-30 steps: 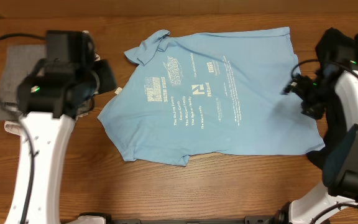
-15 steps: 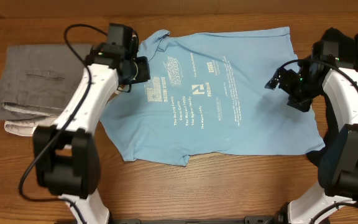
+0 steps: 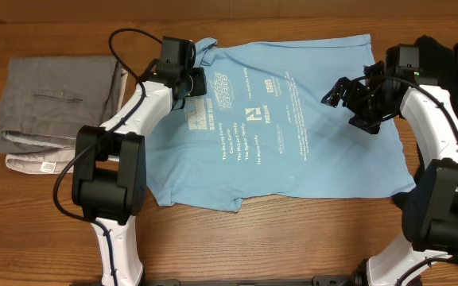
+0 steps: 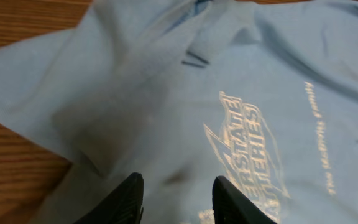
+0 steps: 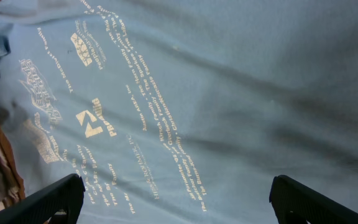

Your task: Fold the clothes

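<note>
The light blue T-shirt lies spread flat on the table, the side with white logos and text up. It fills the left wrist view and the right wrist view. My left gripper is open over the shirt's upper left, near the sleeve; its fingertips hover just above the cloth and hold nothing. My right gripper is open wide above the shirt's right part, with its fingers far apart and empty.
A folded grey garment lies at the left on the wooden table, on a white cloth. A dark garment lies at the right edge behind my right arm.
My left arm swung right from over the grey garment onto the shirt's upper left. My right gripper moved left from the shirt's right edge over its right part. The shirt has not moved.
</note>
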Available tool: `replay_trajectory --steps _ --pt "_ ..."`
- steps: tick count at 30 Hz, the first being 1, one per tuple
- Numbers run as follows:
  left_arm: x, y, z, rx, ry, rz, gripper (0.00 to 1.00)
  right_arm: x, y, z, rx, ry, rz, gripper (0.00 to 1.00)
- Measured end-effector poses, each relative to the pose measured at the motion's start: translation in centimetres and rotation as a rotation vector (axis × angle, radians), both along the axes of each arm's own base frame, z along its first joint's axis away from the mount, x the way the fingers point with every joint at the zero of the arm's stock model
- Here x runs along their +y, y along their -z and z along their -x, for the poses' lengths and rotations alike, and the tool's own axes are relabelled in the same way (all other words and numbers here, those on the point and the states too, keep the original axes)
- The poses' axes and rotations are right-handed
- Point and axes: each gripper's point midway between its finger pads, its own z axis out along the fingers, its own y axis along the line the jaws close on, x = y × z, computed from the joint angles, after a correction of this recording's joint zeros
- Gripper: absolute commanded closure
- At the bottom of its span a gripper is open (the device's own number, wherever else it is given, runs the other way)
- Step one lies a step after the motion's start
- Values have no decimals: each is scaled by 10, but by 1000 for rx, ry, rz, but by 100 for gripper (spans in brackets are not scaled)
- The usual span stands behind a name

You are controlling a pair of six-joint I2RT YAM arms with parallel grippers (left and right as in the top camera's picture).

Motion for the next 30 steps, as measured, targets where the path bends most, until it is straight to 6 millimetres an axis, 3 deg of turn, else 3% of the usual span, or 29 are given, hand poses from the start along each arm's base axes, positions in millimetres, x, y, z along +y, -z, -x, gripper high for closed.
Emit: replay_trajectory --steps 9,18,26,30 --pt "24 -4 -21 -62 -64 -3 56 0 0 0 0 1 0 0" --pt "52 -5 -25 -53 -120 0 56 0 0 0 1 1 0 0" --pt "50 -4 -28 -53 -152 55 56 0 0 0 1 0 0 0" --pt "47 9 -31 -37 -173 85 57 0 0 0 1 0 0 0"
